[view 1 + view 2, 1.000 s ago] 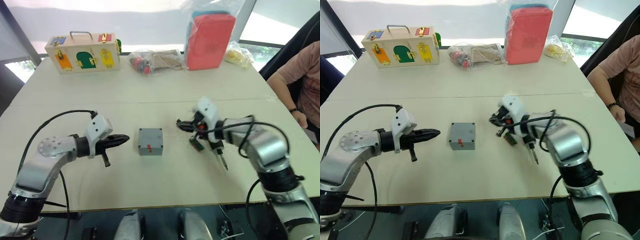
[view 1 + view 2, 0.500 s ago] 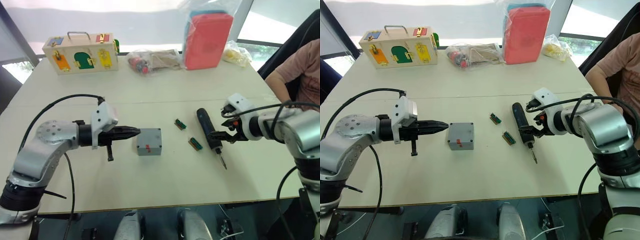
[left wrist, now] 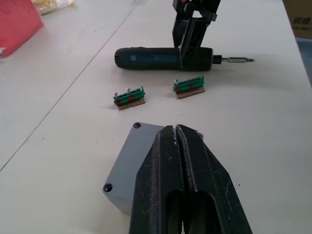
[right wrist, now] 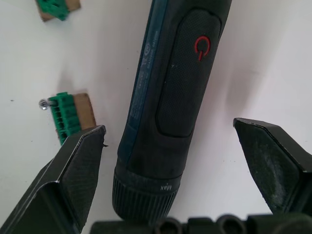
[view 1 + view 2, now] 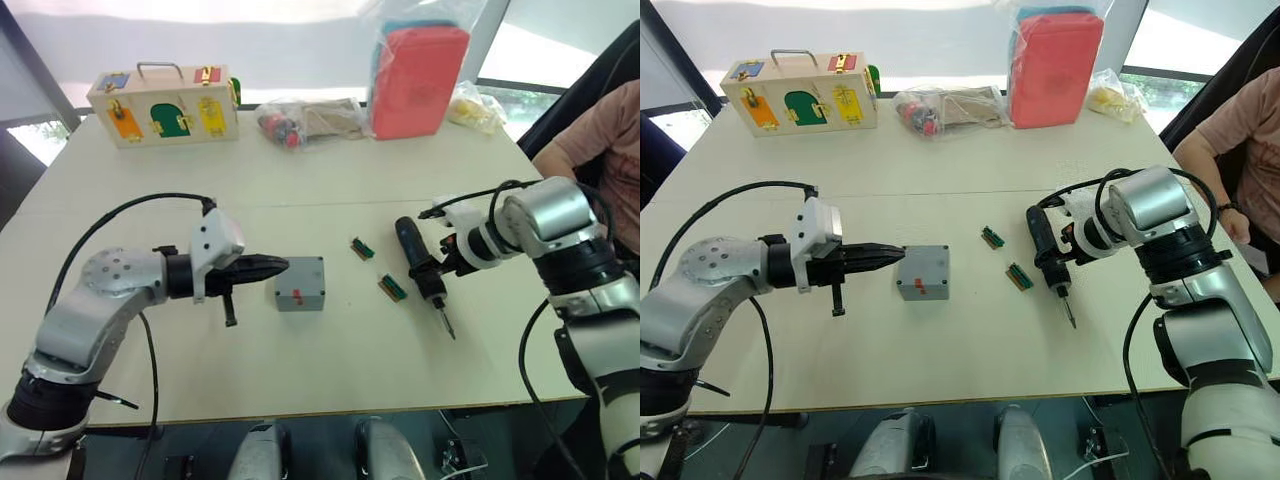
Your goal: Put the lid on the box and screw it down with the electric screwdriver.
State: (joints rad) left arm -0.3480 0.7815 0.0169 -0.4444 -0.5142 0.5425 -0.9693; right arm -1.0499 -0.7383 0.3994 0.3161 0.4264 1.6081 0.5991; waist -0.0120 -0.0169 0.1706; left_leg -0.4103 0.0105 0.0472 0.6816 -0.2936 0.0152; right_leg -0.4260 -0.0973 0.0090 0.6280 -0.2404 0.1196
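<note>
**Between spread fingers: the screwdriver lies lengthwise under the right gripper**

On the table's right half, the electric screwdriver (image 5: 421,268) lies flat, its long axis running from the far side toward the robot, with the thin bit at the near end. The right gripper (image 5: 447,262) sits right over the tool's lower barrel with its fingers (image 4: 73,175) spread wide; in the right wrist view one finger stands on each side of the black body, which passes through the gap, with bare table showing between barrel and pads. The spread runs across the tool's axis, so a squeeze from here would probably catch the barrel squarely, just above the collar.

Two small green terminal blocks (image 5: 391,288) lie just beside the tool, one close to the left-hand finger; it could be nudged as the fingers come together.

The box (image 5: 300,282), grey with its lid (image 3: 136,157) seated and screw heads at two visible corners, stands at mid-table, well apart from the tool. The left gripper (image 3: 178,134), fingers pressed together, points at the box's left side, tips in the air above its edge. Clearly the right arm is the nearer one to the screwdriver.
</note>
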